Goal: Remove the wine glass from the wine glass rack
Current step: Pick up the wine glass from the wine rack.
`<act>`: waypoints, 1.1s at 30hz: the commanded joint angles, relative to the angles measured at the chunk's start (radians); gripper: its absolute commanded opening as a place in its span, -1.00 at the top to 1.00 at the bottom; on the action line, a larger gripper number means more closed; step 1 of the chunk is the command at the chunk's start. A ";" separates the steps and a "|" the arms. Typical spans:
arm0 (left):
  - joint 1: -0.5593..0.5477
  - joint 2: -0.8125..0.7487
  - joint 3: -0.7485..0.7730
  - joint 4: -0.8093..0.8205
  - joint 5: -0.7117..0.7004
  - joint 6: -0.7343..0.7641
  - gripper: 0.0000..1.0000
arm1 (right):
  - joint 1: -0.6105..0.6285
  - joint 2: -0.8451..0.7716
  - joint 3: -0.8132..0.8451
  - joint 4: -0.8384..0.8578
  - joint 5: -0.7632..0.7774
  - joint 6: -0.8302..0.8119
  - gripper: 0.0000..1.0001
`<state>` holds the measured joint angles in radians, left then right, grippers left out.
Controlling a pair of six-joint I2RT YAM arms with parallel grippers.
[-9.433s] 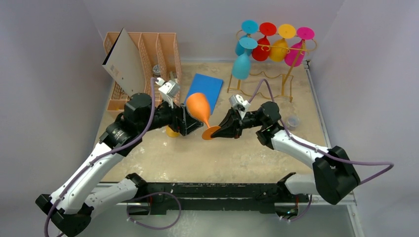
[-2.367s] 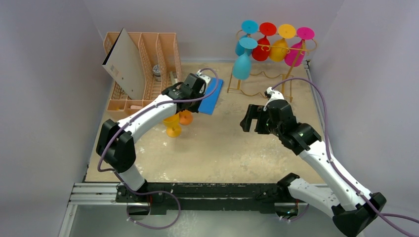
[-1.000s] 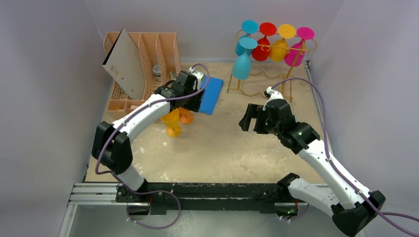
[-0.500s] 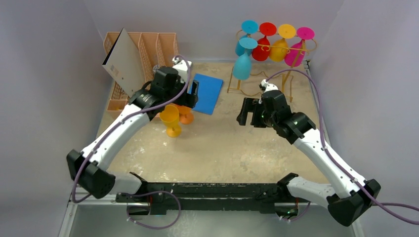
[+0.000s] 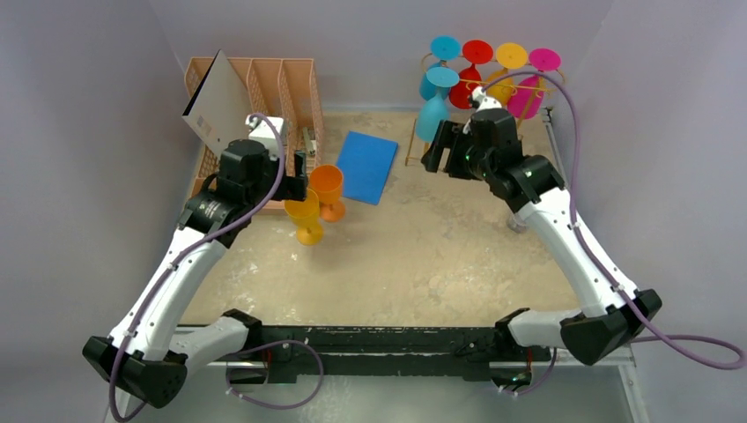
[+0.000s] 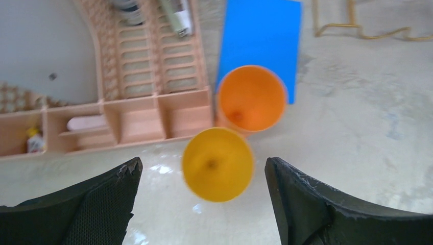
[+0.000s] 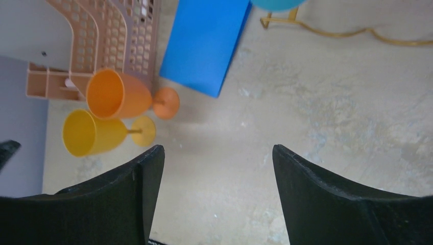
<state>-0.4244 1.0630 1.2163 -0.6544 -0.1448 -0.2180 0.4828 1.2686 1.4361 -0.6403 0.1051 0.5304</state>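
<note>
The gold wire wine glass rack (image 5: 413, 148) stands at the back right. Several wine glasses hang upside down from it: a blue one (image 5: 431, 116) in front, then red (image 5: 477, 53), yellow (image 5: 511, 55) and pink (image 5: 543, 60). My right gripper (image 5: 438, 152) is open and empty, just below and beside the blue glass. The right wrist view (image 7: 218, 153) shows that glass's rim (image 7: 278, 4) and the rack's wavy bar (image 7: 357, 33). An orange glass (image 5: 327, 188) and a yellow glass (image 5: 304, 214) stand on the table. My left gripper (image 5: 298, 176) hovers open above them (image 6: 202, 168), holding nothing.
A peach slotted organizer (image 5: 282, 92) with a grey board (image 5: 220, 110) leaning in it stands at the back left. A blue mat (image 5: 366, 166) lies between the organizer and the rack. Grey walls close in the back and both sides.
My left gripper opened, left the orange glass standing by the yellow one and drew back leftward. My right arm swung from mid-table up to the rack's blue glass.
</note>
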 commanded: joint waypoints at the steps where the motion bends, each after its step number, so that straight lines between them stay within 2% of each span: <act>1: 0.110 -0.040 -0.046 -0.013 -0.041 -0.007 -0.79 | -0.058 0.071 0.171 0.003 -0.003 -0.001 -0.57; 7: 0.286 -0.057 -0.078 -0.063 0.050 0.006 -0.83 | -0.146 0.191 0.381 -0.030 -0.039 0.007 -0.51; 9: 0.331 -0.091 -0.113 -0.044 0.086 0.004 -0.91 | -0.154 0.225 0.438 -0.037 -0.024 0.005 -0.47; 12: 0.340 -0.124 -0.164 -0.017 0.096 -0.018 -0.95 | -0.157 0.266 0.472 0.016 -0.024 0.013 -0.36; 20: 0.347 -0.141 -0.236 -0.011 0.022 -0.061 -0.96 | -0.159 0.388 0.632 0.024 0.074 0.021 -0.34; 22: 0.348 -0.160 -0.235 -0.003 0.028 -0.066 -0.99 | -0.162 0.430 0.673 0.011 0.089 0.011 -0.24; 33: 0.347 -0.240 -0.234 -0.038 0.126 -0.086 -1.00 | -0.195 0.529 0.771 -0.024 0.084 0.029 -0.18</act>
<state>-0.0853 0.8444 0.9756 -0.6979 -0.0708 -0.2741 0.3058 1.7943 2.1380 -0.6567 0.1844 0.5495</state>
